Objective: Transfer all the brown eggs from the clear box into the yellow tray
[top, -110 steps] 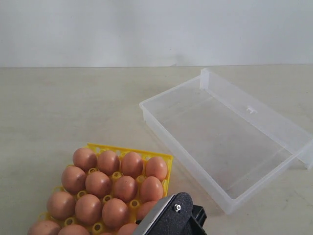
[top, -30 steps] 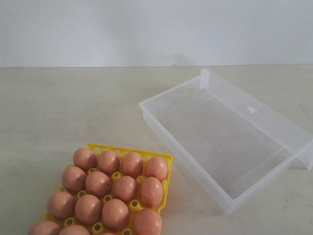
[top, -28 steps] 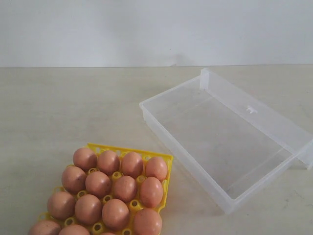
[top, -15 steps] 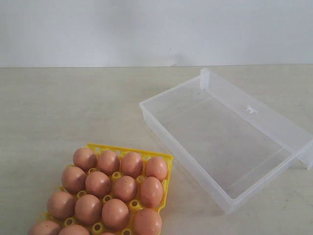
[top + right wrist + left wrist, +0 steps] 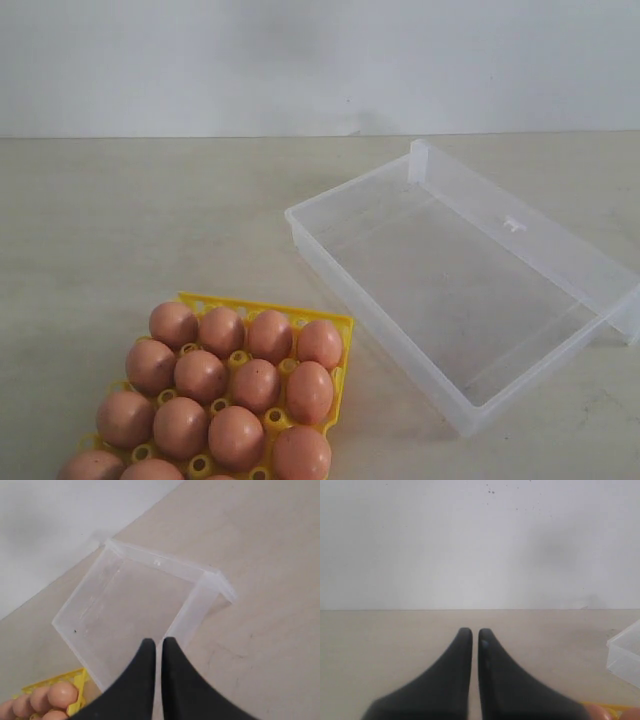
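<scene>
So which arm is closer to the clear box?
Right. Its jaws point toward the clear box; the left jaws point across the table, only a corner of the box in sight.

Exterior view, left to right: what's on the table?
yellow tray holding the brown eggs → clear box, with no eggs in it

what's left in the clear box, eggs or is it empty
Empty: the clear box shows only its bare see-through floor; the visible brown eggs all sit in the yellow tray.
</scene>
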`<state>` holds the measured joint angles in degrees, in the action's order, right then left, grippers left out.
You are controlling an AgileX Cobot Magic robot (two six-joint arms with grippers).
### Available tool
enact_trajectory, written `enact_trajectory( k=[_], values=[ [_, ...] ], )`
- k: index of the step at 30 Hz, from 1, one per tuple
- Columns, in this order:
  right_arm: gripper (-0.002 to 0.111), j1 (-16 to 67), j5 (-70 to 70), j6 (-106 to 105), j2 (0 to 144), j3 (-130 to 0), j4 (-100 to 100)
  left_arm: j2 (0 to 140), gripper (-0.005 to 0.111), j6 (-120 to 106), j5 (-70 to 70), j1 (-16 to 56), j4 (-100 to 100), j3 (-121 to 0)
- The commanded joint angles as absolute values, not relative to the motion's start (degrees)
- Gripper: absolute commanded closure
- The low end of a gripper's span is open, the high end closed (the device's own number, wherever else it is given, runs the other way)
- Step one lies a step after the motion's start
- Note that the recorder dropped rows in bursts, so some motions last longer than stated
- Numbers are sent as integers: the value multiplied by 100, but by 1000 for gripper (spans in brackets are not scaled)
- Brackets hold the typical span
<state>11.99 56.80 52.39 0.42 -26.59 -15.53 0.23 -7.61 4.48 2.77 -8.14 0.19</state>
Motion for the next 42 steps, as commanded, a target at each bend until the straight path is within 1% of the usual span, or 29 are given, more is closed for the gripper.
enact_trajectory(
  k=[1,3,5,7,8,10,11,14,19,20,23,27,32,35,39,42],
  values=[
    [109,1206,4440,4022,0,-2551,-1640,0,103,-723,433,319,-834,0],
    [109,1206,3434,2972,0,-2297,-1482,0,103,-723,433,319,-834,0],
    [109,1193,2409,1990,0,-1779,-1376,0,103,-723,433,319,-834,0],
    [109,1193,1782,1900,0,-1196,-1376,0,103,-723,433,319,-834,0],
    [109,1193,1695,2042,0,-872,-1376,0,103,-723,433,319,-834,0],
    [109,1193,1982,2240,0,-26,-1376,0,103,-723,433,319,-834,0],
    [109,1193,2105,2282,0,0,-1376,0,103,-723,433,319,-834,0],
    [109,1181,2167,2755,0,0,-2362,0,103,-723,423,319,-834,0],
    [109,1181,2190,2787,0,0,-2366,0,103,-723,423,319,-834,0],
    [109,1078,2294,2763,0,0,-2331,0,103,-723,423,319,-834,0],
    [109,304,2283,2760,0,0,-2255,0,103,-723,435,319,-834,0],
    [109,668,2251,2607,0,0,-2243,0,103,-723,435,319,-834,0],
    [109,789,2251,2595,0,0,-2256,0,103,-723,435,319,-834,0],
    [109,789,2213,2403,0,0,-1502,0,103,-723,435,319,-834,0],
    [109,752,2084,433,0,0,151,0,103,-723,435,319,-834,0],
    [109,425,1881,-548,0,0,1170,0,103,-723,435,319,-834,0]
  ],
)
